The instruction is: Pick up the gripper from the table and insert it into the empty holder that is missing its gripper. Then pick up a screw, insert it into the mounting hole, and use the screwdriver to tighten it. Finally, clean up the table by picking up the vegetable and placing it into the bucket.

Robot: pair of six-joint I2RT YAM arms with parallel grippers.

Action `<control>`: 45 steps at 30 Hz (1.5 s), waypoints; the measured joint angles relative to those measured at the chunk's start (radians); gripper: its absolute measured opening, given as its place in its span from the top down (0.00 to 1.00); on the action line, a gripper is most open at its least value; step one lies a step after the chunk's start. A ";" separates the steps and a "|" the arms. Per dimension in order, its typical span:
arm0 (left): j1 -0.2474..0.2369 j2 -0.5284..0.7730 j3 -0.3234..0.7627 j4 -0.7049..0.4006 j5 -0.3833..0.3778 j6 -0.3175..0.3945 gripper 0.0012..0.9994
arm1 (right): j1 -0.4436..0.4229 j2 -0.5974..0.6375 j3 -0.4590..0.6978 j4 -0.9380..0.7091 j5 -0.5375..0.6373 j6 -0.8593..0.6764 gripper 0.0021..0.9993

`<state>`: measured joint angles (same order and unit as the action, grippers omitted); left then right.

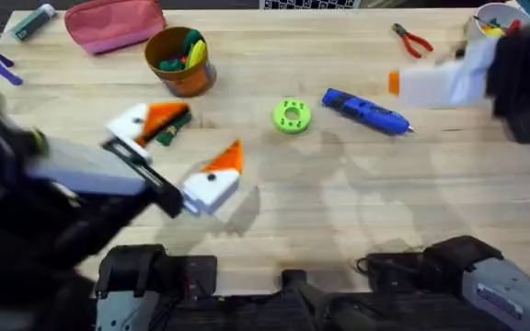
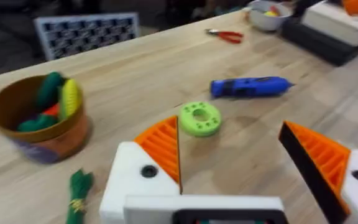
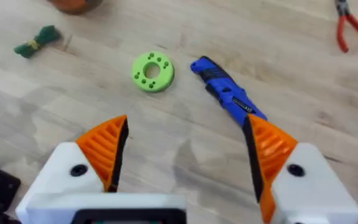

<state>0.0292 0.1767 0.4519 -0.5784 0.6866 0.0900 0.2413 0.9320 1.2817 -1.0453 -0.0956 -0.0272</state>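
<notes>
My left gripper (image 1: 208, 133) is open well above the table's left half, both white fingers carrying orange ribbed tips (image 2: 163, 146). The dark-green vegetable (image 1: 168, 133) lies on the wood just beside its far finger, also seen as a vegetable (image 2: 78, 193) in the left wrist view. Beyond it stands the orange-brown bucket (image 1: 180, 60) with toys inside. The blue screwdriver (image 1: 366, 112) lies right of centre. My right gripper (image 3: 185, 155) is open above the table, blurred at the far right (image 1: 431, 83). The loose gripper, an empty holder and a screw are out of view.
A green disc (image 1: 291, 116) lies between the vegetable and the screwdriver. Red-handled pliers (image 1: 412, 39) and a white bowl (image 1: 495, 18) are at the back right, a pink pouch (image 1: 113, 23) at the back left.
</notes>
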 joint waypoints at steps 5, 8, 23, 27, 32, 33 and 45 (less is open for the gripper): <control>0.001 0.253 0.295 -0.252 -0.172 0.066 0.01 | 0.000 -0.096 -0.198 0.072 0.000 0.044 0.01; 0.001 0.421 0.452 -0.414 -0.298 0.081 0.01 | 0.000 -0.125 -0.288 0.095 0.000 0.065 0.01; 0.002 0.860 0.716 -0.604 -0.659 0.190 0.01 | -0.023 -0.134 -0.357 0.128 0.000 0.084 0.01; 0.002 0.983 0.716 -0.578 -0.700 0.255 0.01 | -0.023 -0.134 -0.357 0.128 0.000 0.084 0.01; 0.004 1.157 0.716 -0.517 -0.742 0.344 0.01 | -0.023 -0.134 -0.357 0.128 0.000 0.084 0.01; 0.006 1.192 0.716 -0.500 -0.745 0.354 0.01 | -0.023 -0.133 -0.357 0.128 0.000 0.084 0.01; 0.068 1.531 0.716 -0.332 -0.765 0.449 0.01 | -0.023 -0.133 -0.357 0.128 0.000 0.084 0.01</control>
<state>0.0971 1.7077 1.1679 -0.9107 -0.0780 0.5390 0.2184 0.7986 0.9245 -0.9173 -0.0956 0.0568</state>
